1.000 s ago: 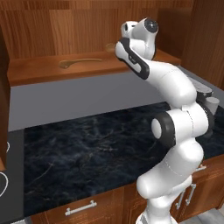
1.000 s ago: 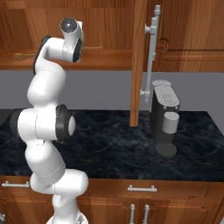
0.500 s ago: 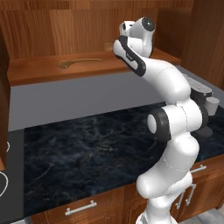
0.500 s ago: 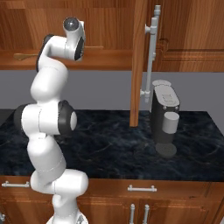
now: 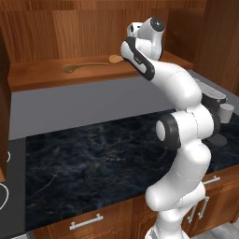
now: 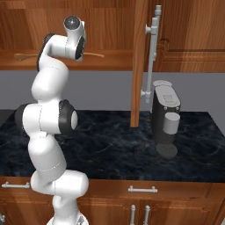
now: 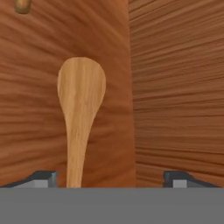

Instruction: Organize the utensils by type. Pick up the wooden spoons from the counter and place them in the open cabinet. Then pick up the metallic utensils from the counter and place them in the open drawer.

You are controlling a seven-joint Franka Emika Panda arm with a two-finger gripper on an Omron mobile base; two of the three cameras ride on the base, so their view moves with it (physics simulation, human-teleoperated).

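1. Up at the open cabinet, the hand (image 7: 111,177) has its two fingertips standing wide apart on either side of a wooden spoon (image 7: 79,113), touching nothing; it grips nothing.
2. That spoon lies flat on the cabinet shelf (image 5: 42,77), I judge so that it rests stably once let go.
3. In the hand view its long axis runs straight away from the hand, bowl at the far end pointing along the shelf, handle toward the fingertips.
4. A second wooden spoon (image 5: 86,66) lies on the same shelf, further left in the left base view, long axis along the shelf.
5. The dark marble bench (image 5: 93,163) below carries a coffee machine (image 6: 165,116) at its right end.
6. The metallic utensils I cannot see.
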